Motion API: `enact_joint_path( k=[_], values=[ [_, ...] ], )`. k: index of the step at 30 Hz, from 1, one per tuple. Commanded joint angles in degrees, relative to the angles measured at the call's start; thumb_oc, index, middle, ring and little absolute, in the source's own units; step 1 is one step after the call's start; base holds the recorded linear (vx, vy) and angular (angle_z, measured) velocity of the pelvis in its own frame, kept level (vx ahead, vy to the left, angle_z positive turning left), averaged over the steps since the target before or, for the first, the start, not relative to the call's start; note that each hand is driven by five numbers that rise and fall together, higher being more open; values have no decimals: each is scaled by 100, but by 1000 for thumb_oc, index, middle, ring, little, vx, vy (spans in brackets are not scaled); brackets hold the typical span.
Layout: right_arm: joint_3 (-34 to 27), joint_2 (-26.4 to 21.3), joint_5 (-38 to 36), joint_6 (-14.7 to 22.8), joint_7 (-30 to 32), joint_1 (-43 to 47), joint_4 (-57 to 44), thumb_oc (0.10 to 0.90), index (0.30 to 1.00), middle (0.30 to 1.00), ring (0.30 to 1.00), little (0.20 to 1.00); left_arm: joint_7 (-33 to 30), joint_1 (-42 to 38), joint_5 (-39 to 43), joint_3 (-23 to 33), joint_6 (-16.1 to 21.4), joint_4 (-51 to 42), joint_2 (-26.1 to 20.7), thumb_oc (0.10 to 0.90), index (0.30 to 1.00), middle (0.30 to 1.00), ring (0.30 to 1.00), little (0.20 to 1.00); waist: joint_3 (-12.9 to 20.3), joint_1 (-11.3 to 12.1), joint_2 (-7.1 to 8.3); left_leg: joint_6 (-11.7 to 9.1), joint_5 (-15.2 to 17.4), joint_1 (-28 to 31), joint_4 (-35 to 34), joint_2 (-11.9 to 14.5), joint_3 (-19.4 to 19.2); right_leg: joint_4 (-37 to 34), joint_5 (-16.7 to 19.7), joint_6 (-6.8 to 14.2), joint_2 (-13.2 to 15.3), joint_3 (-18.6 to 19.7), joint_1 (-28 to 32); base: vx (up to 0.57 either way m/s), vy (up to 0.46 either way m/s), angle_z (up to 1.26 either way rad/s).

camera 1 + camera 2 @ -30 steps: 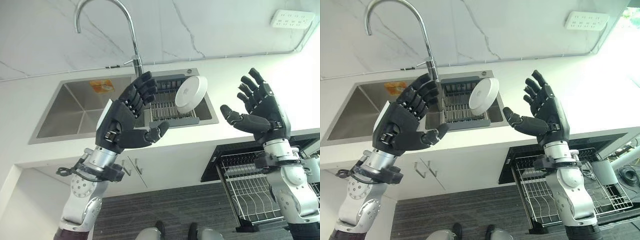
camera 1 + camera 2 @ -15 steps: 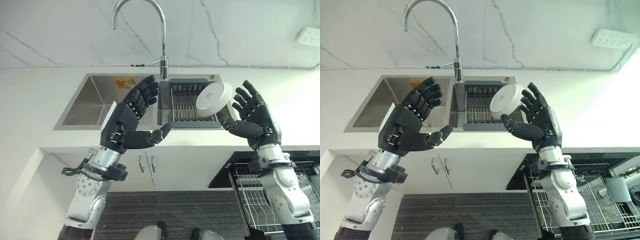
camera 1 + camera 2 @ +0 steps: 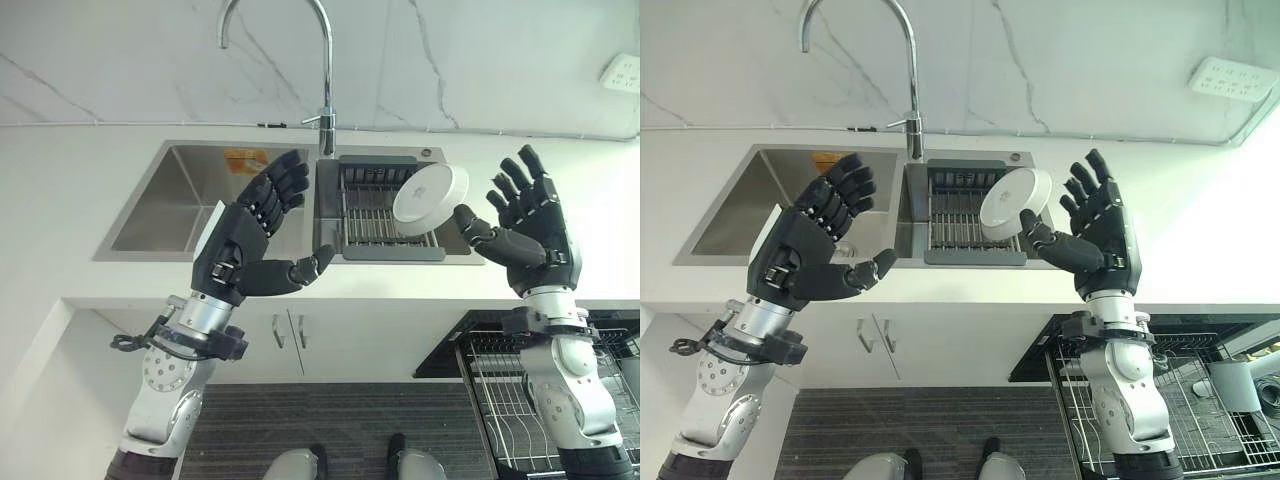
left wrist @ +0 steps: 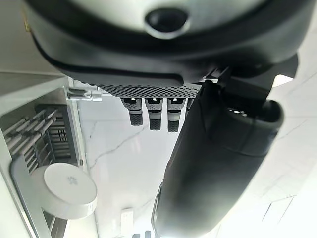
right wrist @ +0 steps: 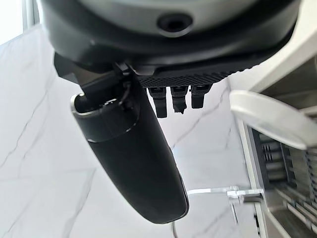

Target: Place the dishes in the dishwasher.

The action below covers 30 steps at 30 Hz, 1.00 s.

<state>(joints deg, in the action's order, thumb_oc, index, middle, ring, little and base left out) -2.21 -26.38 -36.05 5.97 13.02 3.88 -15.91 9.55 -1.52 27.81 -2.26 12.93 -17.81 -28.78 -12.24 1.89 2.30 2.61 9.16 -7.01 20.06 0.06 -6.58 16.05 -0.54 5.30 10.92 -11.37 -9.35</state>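
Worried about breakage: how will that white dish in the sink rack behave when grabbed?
The dish looks rigid and glossy, so probably slippery and breakable. It leans on edge in the rack, so a nudge may tip or roll it. Both the left hand and the right hand are open.

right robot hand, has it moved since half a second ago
Yes. The right robot hand was up against the white dish standing in the sink rack; now it has drawn back to the right, open, leaving a gap.
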Motion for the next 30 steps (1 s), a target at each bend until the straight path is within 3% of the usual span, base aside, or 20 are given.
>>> enact_joint_path(
  k=[1,10,12,22,30],
  values=[
    [-488,-273,18,669,167,742,-349,800,900,900,900,900,-116,-490,39,-26,454,-618,3,800,900,900,900,900,531,0,-55,-188,786,525,-287,222,-63,114,-769,215,-154,-202,214,95,-113,-11],
    [-387,-238,-165,710,367,1197,173,800,900,900,900,900,-58,-572,153,-167,569,-479,0,800,900,900,900,900,625,-10,-129,-356,763,625,-287,459,-278,114,-866,138,-168,-360,314,79,-62,1],
    [-350,-165,-502,670,263,1263,442,800,900,900,900,900,-25,-572,185,-191,584,-429,13,800,900,900,900,900,680,-1,-145,-395,778,617,-287,492,-273,114,-874,139,-162,-368,292,85,-32,7],
    [-207,190,-1677,240,-69,1563,1306,800,900,900,900,900,16,-717,307,-417,587,-166,-7,800,900,900,900,900,754,30,-126,-439,801,657,-287,521,-215,114,-898,112,-132,-468,369,58,-12,3],
    [-199,241,-1734,-37,124,1578,1522,800,900,900,900,900,-2,-709,285,-433,636,-67,-47,800,900,900,900,900,737,44,-119,-427,826,687,-287,487,-162,114,-884,129,-115,-454,403,28,21,5]
  ],
)
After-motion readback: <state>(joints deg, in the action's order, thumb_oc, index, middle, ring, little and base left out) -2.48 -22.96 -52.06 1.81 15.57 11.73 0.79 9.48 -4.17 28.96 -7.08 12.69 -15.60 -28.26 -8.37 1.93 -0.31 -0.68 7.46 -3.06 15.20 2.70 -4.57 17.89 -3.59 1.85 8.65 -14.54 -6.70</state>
